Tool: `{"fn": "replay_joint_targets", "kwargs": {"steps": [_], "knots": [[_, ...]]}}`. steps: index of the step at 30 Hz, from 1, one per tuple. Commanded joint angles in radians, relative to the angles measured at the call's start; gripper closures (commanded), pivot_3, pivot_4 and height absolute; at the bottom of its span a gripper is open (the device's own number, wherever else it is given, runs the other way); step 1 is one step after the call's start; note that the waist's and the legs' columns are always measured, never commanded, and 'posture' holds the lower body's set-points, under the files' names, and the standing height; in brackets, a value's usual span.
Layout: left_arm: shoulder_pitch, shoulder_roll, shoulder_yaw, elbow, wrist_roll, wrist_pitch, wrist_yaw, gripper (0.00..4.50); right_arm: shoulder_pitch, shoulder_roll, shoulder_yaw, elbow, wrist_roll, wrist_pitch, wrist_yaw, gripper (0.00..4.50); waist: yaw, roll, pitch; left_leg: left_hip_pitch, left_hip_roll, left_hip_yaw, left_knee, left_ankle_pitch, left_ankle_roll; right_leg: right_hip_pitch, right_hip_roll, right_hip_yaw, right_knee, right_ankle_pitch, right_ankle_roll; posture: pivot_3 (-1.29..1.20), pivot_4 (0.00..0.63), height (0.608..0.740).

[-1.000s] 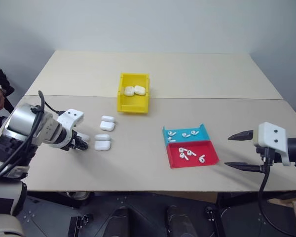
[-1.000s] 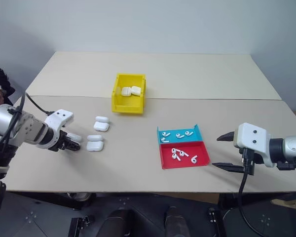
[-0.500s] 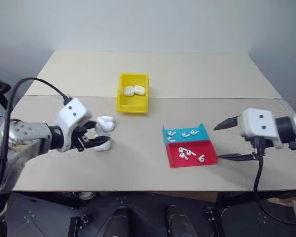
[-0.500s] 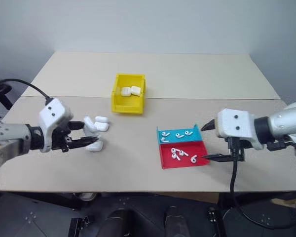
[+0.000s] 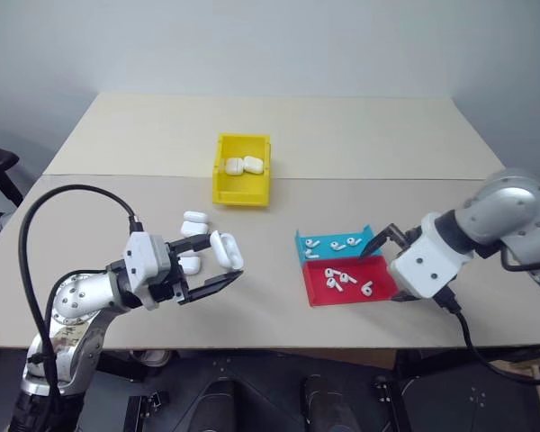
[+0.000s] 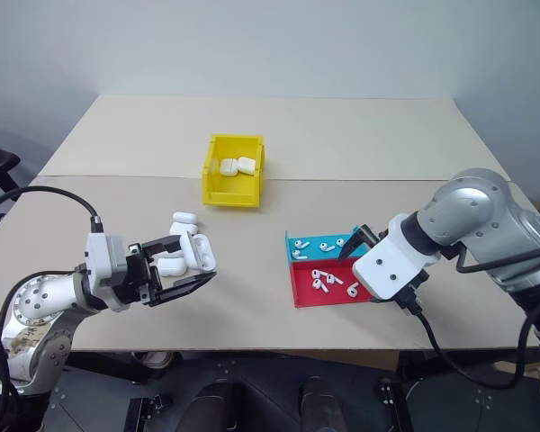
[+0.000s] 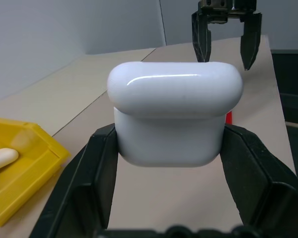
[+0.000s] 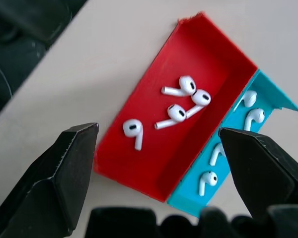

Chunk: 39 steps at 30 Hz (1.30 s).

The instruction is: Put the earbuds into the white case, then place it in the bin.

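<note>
Altogether eight earbuds (image 8: 177,113), five cases (image 7: 174,112)

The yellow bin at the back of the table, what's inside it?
Two white cases lie side by side on the floor of the yellow bin. Its near wall hides a strip of the floor, so anything small there can't be seen.

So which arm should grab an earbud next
Right. Its open gripper hangs over the shallow red tray holding loose white earbuds, while the left gripper is shut on the glossy white case.
</note>
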<state>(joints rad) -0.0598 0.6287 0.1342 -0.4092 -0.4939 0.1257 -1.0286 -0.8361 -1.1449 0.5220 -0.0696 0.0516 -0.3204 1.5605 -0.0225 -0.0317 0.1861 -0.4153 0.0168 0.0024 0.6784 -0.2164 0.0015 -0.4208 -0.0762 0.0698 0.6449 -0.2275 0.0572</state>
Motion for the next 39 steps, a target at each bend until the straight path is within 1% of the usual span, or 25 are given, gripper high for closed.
{"fn": "replay_joint_targets", "kwargs": {"steps": [1, 4, 10, 14, 19, 26, 31, 39], "knots": [[0.023, 0.008, -0.002, -0.012, -0.002, -0.043, -0.023, 1.72, -0.064, 0.032, 0.073, 0.088, -0.052, -0.120, 0.054, 0.57, -0.003, 0.000, 0.000, 0.000, 0.000, 0.000, 0.000, 0.000, 0.000, 0.000, 0.000, 0.000, 0.000, 0.000, 0.000, 0.00, 0.150, 0.740], [0.030, 0.005, -0.004, -0.020, 0.002, -0.055, -0.016, 1.72, -0.091, 0.054, 0.105, 0.140, -0.070, -0.174, 0.054, 1.54, 0.001, 0.000, 0.000, 0.000, 0.000, 0.000, 0.000, 0.000, 0.000, -0.001, 0.000, 0.000, 0.001, 0.000, 0.000, 0.00, 0.150, 0.740], [0.034, 0.009, 0.004, -0.065, -0.016, -0.045, 0.008, 1.72, -0.107, 0.070, 0.152, 0.167, -0.091, -0.231, 0.054, 1.54, 0.003, 0.000, 0.000, 0.000, 0.000, -0.001, 0.000, 0.000, 0.000, 0.000, 0.000, 0.000, 0.001, 0.000, -0.001, 0.00, 0.150, 0.740], [0.020, 0.009, -0.001, -0.072, -0.007, -0.039, 0.028, 1.72, -0.085, 0.083, 0.146, 0.161, -0.122, -0.241, 0.054, 1.54, 0.003, 0.000, 0.000, 0.000, 0.000, -0.001, 0.000, 0.000, 0.000, 0.000, 0.000, 0.000, 0.001, 0.001, -0.001, 0.00, 0.150, 0.740], [0.012, 0.024, -0.001, -0.078, -0.017, -0.035, 0.024, 1.72, -0.075, 0.078, 0.153, 0.157, -0.125, -0.253, 0.054, 1.54, 0.003, 0.000, 0.000, 0.000, 0.000, -0.001, 0.000, 0.000, 0.000, 0.000, 0.000, 0.000, 0.001, 0.001, -0.001, 0.00, 0.150, 0.740], [-0.009, 0.029, -0.007, -0.068, -0.018, -0.032, 0.024, 1.72, -0.041, 0.119, 0.142, 0.197, -0.204, -0.289, 0.040, 1.54, 0.003, 0.000, 0.000, 0.000, 0.000, -0.001, 0.000, 0.000, 0.000, 0.000, 0.000, 0.000, 0.001, 0.001, -0.001, 0.00, 0.150, 0.740], [-0.015, 0.029, -0.006, -0.064, -0.017, -0.028, 0.023, 1.72, -0.049, 0.146, 0.137, 0.249, -0.251, -0.325, 0.026, 1.54, 0.002, 0.000, 0.000, 0.001, 0.000, -0.001, 0.000, 0.000, 0.000, 0.000, 0.000, 0.000, 0.001, 0.001, -0.001, 0.00, 0.150, 0.740], [-0.008, 0.034, -0.003, -0.072, -0.015, -0.019, 0.030, 1.72, -0.060, 0.167, 0.133, 0.272, -0.266, -0.348, 0.036, 1.54, 0.002, 0.000, 0.000, 0.001, 0.000, -0.001, 0.000, 0.000, 0.000, 0.000, 0.000, 0.000, 0.001, 0.001, -0.001, 0.00, 0.150, 0.740]]}}
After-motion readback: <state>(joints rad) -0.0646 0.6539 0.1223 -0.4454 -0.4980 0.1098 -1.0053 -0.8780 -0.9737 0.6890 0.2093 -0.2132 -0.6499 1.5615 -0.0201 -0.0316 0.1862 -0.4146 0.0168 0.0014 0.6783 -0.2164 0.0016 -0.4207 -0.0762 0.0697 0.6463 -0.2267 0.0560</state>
